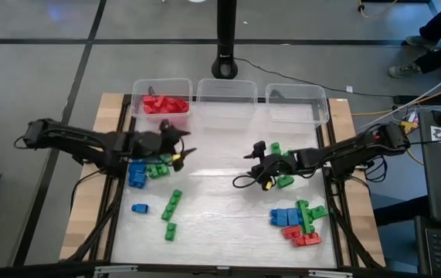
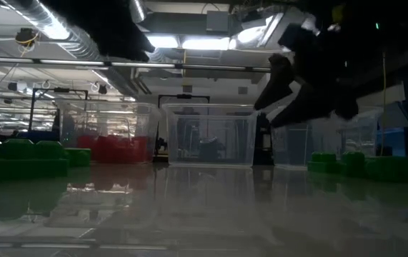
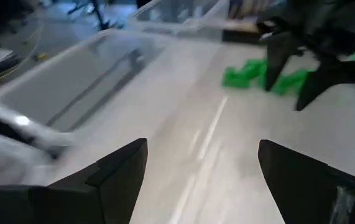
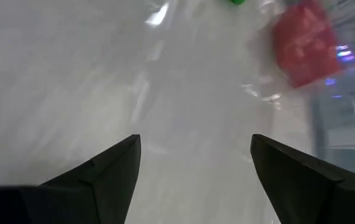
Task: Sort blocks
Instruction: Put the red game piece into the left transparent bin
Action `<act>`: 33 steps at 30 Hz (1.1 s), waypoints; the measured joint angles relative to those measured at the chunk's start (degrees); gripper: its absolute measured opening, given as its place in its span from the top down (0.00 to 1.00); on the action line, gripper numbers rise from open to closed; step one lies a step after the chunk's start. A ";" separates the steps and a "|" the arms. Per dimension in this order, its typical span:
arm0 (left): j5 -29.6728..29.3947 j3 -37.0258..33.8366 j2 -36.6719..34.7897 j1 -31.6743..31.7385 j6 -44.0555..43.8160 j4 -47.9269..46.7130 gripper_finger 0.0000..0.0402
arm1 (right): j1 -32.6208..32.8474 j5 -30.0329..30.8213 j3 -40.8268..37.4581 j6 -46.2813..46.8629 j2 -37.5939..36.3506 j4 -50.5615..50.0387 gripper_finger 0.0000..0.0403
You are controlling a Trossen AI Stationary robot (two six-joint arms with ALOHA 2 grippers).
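Red blocks (image 1: 164, 104) lie in the far left clear bin. Loose blocks lie on the white table: blue (image 1: 137, 174) and green (image 1: 158, 168) ones at the left, green ones (image 1: 173, 204) near the middle, and a blue, green and red cluster (image 1: 299, 222) at the near right. My left gripper (image 1: 180, 144) hovers open over the table just right of the left blocks, with nothing between its fingers (image 3: 124, 165). My right gripper (image 1: 251, 156) hovers open at the centre right, beside green blocks (image 1: 282, 151), also with nothing in it (image 4: 196, 140).
Three clear bins stand in a row along the far edge: the left one (image 1: 137, 86) with red blocks, the middle (image 1: 224, 99) and right (image 1: 297, 102) ones without blocks. A black post (image 1: 225, 66) stands behind them. The two grippers face each other across bare table.
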 joint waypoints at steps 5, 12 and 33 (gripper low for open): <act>0.01 -13.42 0.24 -4.77 -0.46 25.21 0.26 | 2.73 -6.61 8.39 3.89 -0.76 -15.95 0.24; -0.03 -23.26 2.00 -8.66 -0.56 40.52 0.26 | 10.32 -11.52 19.00 15.87 -0.76 -36.41 0.24; -0.06 -23.22 1.93 -9.41 0.65 41.51 0.26 | 36.38 -22.90 22.30 75.13 4.17 -41.02 0.24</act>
